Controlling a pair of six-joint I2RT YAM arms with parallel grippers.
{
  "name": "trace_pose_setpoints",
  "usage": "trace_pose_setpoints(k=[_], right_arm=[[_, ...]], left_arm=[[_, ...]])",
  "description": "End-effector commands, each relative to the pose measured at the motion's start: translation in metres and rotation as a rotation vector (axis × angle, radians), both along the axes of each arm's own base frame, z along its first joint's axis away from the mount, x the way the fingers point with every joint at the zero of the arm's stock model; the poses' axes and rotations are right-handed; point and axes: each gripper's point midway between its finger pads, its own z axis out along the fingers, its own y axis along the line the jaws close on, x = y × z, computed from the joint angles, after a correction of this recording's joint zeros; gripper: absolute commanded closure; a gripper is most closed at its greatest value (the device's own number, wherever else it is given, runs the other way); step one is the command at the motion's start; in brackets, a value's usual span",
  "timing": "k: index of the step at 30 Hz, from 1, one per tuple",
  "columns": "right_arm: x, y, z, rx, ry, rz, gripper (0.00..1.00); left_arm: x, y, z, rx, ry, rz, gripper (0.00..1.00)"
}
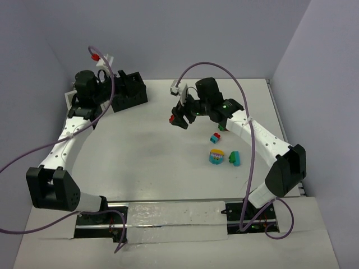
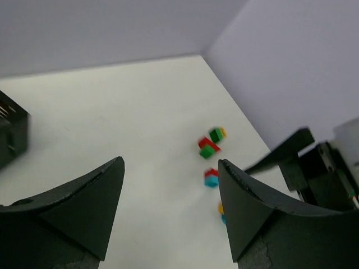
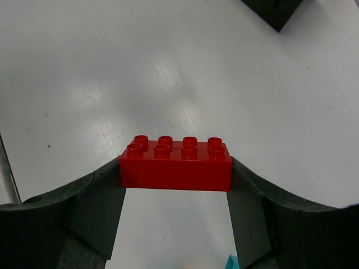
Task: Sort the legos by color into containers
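Eight round studs, in two rows of four, topped the red brick point(image 3: 175, 162). It sat crosswise between the fingers of the right gripper point(image 3: 175, 171), pinched at both ends and held clear of the table point(image 3: 112, 84). The left gripper point(image 2: 171, 174) had its fingers spread wide with nothing between them. Beyond its fingertips lay a green-and-red cluster point(image 2: 208, 143), and nearer them a red-and-cyan pair point(image 2: 211, 177). The black container point(image 2: 11, 134) stood out past its left finger; what it held could not be told.
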Motion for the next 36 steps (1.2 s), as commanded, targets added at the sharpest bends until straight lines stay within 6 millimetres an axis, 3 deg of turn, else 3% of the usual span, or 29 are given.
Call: trace_pose_setpoints(k=[1, 6, 10, 15, 22, 28, 36], right_arm=[[-0.018, 0.028, 0.051, 0.118, -0.075, 0.108, 1.00], [-0.036, 0.045, 0.060, 0.116, -0.102, 0.204, 1.00], [-0.045, 0.056, 0.061, 0.097, -0.135, 0.256, 1.00], [-0.046, 0.061, 0.048, 0.024, -0.172, 0.256, 1.00], [-0.045, 0.061, 0.043, -0.007, -0.184, 0.235, 1.00], [-0.047, 0.061, 0.042, -0.030, -0.204, 0.238, 1.00], [-0.053, 0.065, 0.036, -0.104, -0.263, 0.242, 1.00]], left_arm=[[-0.052, -0.031, -0.036, -0.088, 0.279, -0.215, 0.24], [-0.096, -0.052, -0.042, -0.157, 0.429, -0.409, 0.25], [-0.116, -0.062, -0.034, -0.187, 0.440, -0.481, 0.24], [-0.131, -0.068, -0.029, -0.181, 0.413, -0.506, 0.22], [-0.138, -0.072, -0.034, -0.140, 0.399, -0.509, 0.20], [-0.134, -0.076, -0.041, -0.113, 0.413, -0.501, 0.27], [-0.119, -0.077, -0.051, -0.070, 0.428, -0.452, 0.55]])
